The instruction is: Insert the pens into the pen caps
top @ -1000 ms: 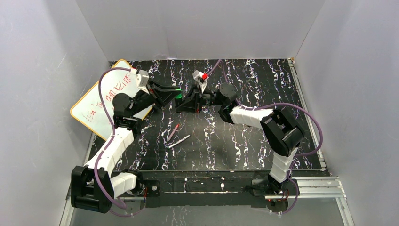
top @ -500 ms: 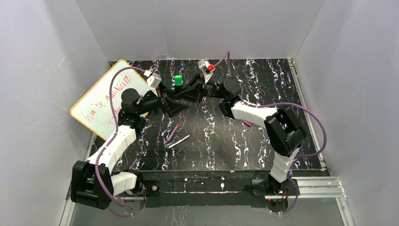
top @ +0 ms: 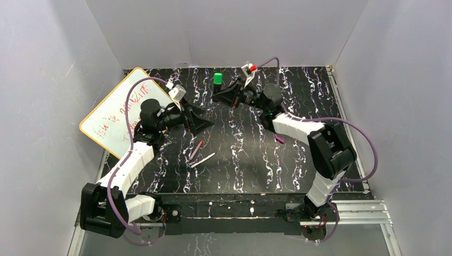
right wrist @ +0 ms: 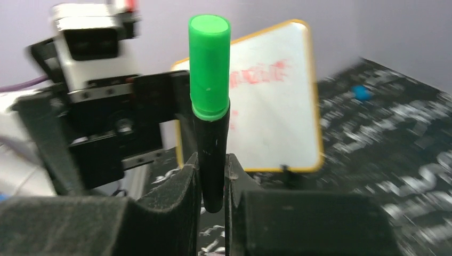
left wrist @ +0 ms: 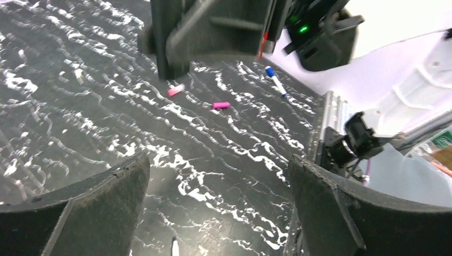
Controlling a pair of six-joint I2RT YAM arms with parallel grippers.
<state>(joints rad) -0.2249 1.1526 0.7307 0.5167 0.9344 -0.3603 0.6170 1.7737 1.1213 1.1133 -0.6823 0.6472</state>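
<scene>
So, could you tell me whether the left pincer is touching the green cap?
Apart: top view shows a wide gap between left pincer and green cap.

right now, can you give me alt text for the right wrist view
The right hand grips a black pen that points up in the frame, with a green cap seated on its top end. Behind, blurred, are the left arm and a yellow-rimmed whiteboard with red writing.

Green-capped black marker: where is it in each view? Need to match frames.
Top external: green-capped black marker at upper centre, held in the right gripper.
Left wrist: not in it.
Right wrist: marker dead centre, upright, clamped low on its black body.
Shared landmark: the black marbled table, seen in all three views.
</scene>
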